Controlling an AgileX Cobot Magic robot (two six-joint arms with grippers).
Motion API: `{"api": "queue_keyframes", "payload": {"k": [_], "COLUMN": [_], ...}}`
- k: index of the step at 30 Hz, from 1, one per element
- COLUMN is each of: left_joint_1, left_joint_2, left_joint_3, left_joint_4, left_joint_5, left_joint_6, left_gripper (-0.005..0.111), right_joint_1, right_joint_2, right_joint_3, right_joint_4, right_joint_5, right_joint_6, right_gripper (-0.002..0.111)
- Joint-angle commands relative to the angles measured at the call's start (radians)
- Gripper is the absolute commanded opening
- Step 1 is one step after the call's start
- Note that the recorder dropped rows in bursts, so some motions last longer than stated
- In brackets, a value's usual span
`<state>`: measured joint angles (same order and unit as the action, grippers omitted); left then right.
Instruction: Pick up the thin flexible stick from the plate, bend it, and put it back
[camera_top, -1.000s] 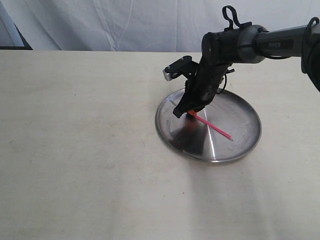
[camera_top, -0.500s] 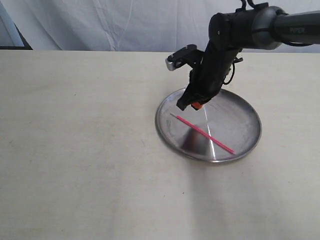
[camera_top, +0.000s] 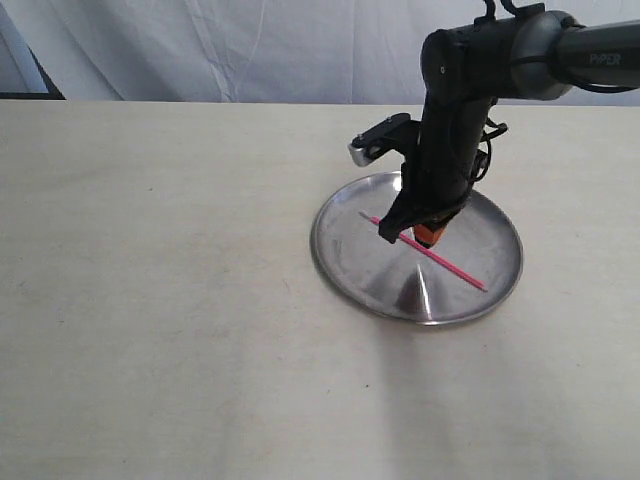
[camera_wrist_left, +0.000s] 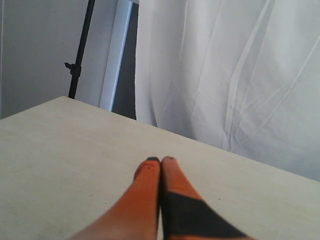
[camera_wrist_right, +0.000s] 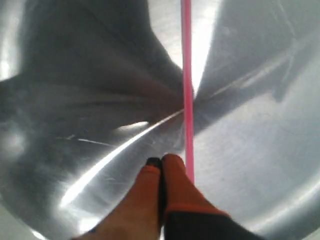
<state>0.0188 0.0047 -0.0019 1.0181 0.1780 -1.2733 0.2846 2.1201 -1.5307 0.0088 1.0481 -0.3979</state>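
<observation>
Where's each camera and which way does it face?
Exterior: raised, off-arm, looks down at table, plate, stick; right arm, right gripper show.
Left wrist: faces across table toward white curtain; shut left gripper shows.
Right wrist: looks down into plate; shut right gripper shows.
Shared: exterior and right wrist see plate, stick, right gripper.

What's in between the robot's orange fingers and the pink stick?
Nothing. In the right wrist view the thin flexible stick runs right alongside the shut right gripper, with only the shiny plate beneath them.
</observation>
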Motion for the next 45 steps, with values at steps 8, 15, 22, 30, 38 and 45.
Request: {"api": "queue_keyframes", "payload": {"k": [8,15,22,30,38,45], "left_joint_1": [-0.002,-0.002,-0.002,-0.002,-0.002,-0.002], "left_joint_2": [-0.005,-0.005,-0.005,-0.005,-0.005,-0.005], "left_joint_3": [0.002,0.002,0.002,0.002,0.002,0.002], "left_joint_4": [0.013,0.013,0.013,0.013,0.013,0.013], "left_joint_5": [0.002,0.002,0.002,0.002,0.002,0.002], "left_joint_6": [0.000,0.000,0.000,0.000,0.000,0.000], "left_gripper": [0.000,0.000,0.000,0.000,0.000,0.000], "right_joint_1": [-0.004,-0.004,-0.006,-0.080,-0.145,-0.145], "right_joint_2": [-0.013,-0.013,-0.013,-0.001,0.027,0.026], "right_joint_3": [0.130,0.160,0.160,0.162,0.199,0.201], "right_joint_4": [-0.175,-0.277,-0.325,-0.256,-0.093,0.112], "right_joint_5": [-0.105,-0.121,-0.138,-0.166,-0.166,-0.166], "right_joint_6": [0.171,0.245,0.245,0.236,0.156,0.006], "right_gripper": [0.055,0.050,0.050,0.050,0.003,-0.001]}}
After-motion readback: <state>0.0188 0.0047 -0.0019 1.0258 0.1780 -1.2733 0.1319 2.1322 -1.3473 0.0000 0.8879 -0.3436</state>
